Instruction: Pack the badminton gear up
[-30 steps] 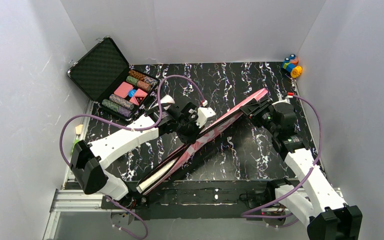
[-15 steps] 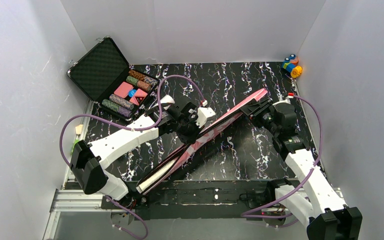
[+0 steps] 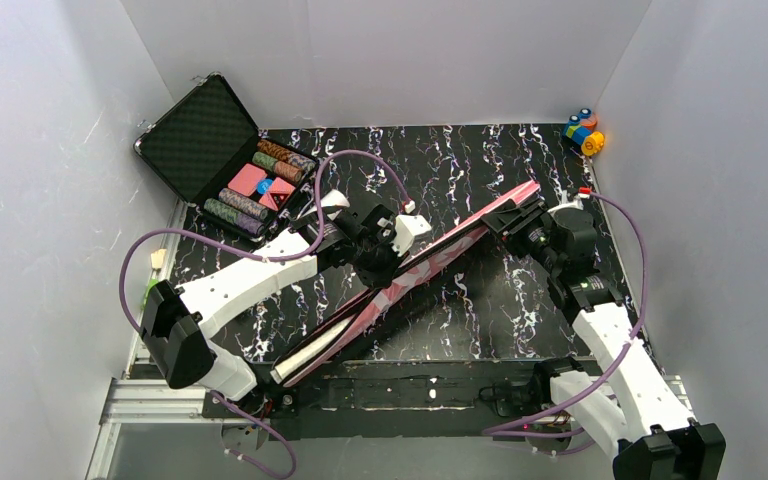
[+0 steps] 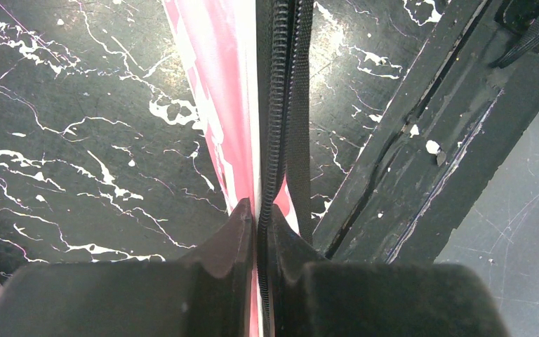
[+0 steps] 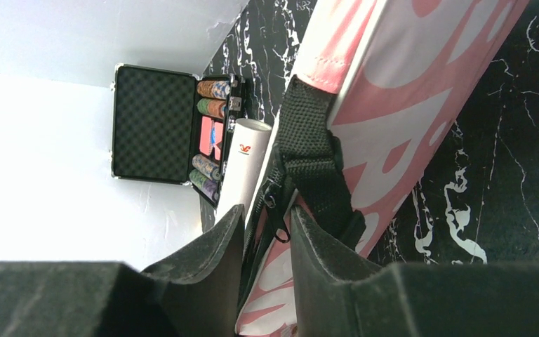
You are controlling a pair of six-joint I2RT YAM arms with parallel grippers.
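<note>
Slightly rightward and nearer, the right gripper (image 3: 517, 218) has shifted, taking the far tip of the pink bag (image 3: 430, 260) with it. Its jaws stand a little apart astride the bag's far end; whether they grip cannot be told. The left gripper (image 4: 258, 219) is pressed together on the black zipper (image 4: 275, 140) mid-length. The bag lies diagonally, near left to far right, with the white tube (image 3: 312, 350) showing at its near end.

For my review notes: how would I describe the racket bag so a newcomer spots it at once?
On the black marbled table, slanting from near-left to far-right across the middle, lies the long pink bag. Unlike the open black case at the far-left corner, it is slim, pink-and-white, with a black zipper.
</note>
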